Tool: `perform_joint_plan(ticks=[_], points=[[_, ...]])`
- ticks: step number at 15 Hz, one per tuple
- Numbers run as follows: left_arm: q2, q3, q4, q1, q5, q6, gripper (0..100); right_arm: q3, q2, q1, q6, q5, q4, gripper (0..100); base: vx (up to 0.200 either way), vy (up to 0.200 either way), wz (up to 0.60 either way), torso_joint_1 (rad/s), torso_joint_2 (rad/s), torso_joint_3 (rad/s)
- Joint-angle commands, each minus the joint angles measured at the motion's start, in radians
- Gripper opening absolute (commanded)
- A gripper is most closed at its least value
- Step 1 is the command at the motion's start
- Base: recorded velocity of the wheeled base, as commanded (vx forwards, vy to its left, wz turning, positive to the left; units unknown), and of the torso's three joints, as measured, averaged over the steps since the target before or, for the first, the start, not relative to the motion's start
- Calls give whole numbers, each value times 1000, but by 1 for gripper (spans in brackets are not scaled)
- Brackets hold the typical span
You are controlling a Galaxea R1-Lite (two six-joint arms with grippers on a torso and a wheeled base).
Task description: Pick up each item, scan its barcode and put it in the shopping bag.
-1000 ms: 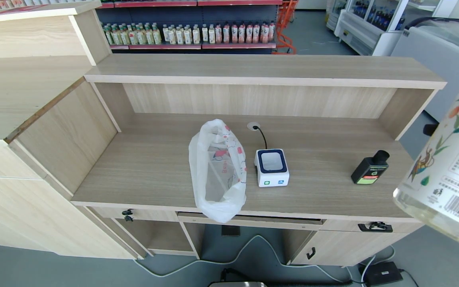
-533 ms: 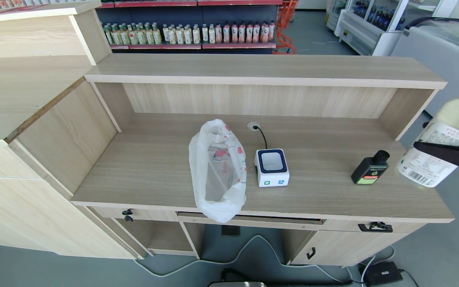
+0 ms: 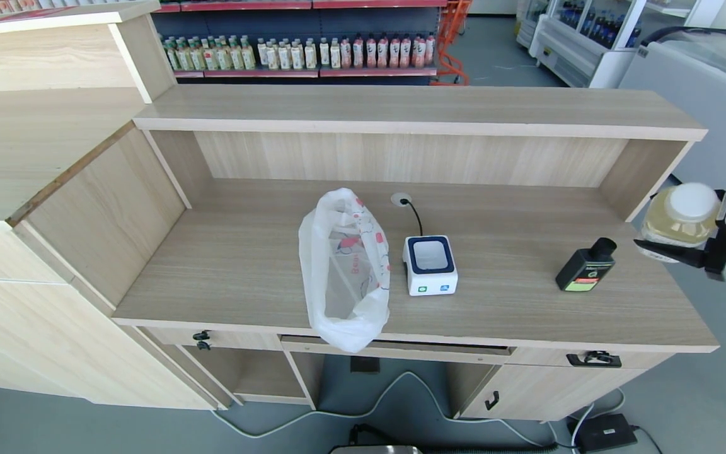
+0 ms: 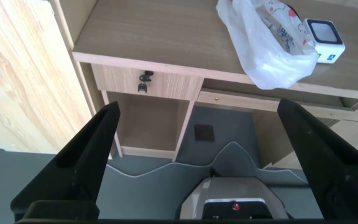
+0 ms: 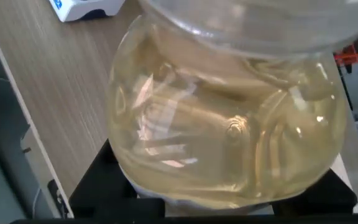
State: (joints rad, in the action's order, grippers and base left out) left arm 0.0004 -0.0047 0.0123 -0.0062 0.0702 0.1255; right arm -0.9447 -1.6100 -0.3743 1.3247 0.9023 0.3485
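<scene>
The grey floor (image 3: 86,422) is lying nearest, with a pale cable (image 3: 401,378) looping across it and a black power brick (image 3: 604,432) sitting at the right. The left gripper (image 4: 197,174) is hanging low in front of the counter, its two fingers spread wide with nothing between them. The light wooden counter (image 3: 243,265) is stretching across the middle, a key sitting in its left drawer front (image 3: 201,339). The white shopping bag (image 3: 344,271) is slumping on the top with its mouth drooping over the front edge, and the scanner (image 3: 430,265) is sitting just beside it to the right, its black lead (image 3: 414,217) running back to a hole. A black bottle (image 3: 585,265) is standing farther right, between the scanner and the right gripper (image 3: 684,249), which is clamping a clear bottle (image 3: 694,202) of pale yellow liquid by the counter's right end, white cap up. Behind, a raised ledge (image 3: 413,110) is walling off the back; beyond it, shelves of drinks (image 3: 300,53) and glass-topped chillers (image 3: 590,38) are lining the shop.
</scene>
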Motion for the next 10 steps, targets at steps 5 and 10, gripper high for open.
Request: perform_joint_plan(ticks=[5, 10], points=[[0, 0, 0, 0, 0, 0, 100, -141, -168, 77, 237, 184, 1, 0, 0, 0, 0, 0, 0, 0], [0, 0, 0, 0, 0, 0, 100, -218, -208, 124, 469, 360, 0, 0, 0, 0, 0, 0, 0, 0]])
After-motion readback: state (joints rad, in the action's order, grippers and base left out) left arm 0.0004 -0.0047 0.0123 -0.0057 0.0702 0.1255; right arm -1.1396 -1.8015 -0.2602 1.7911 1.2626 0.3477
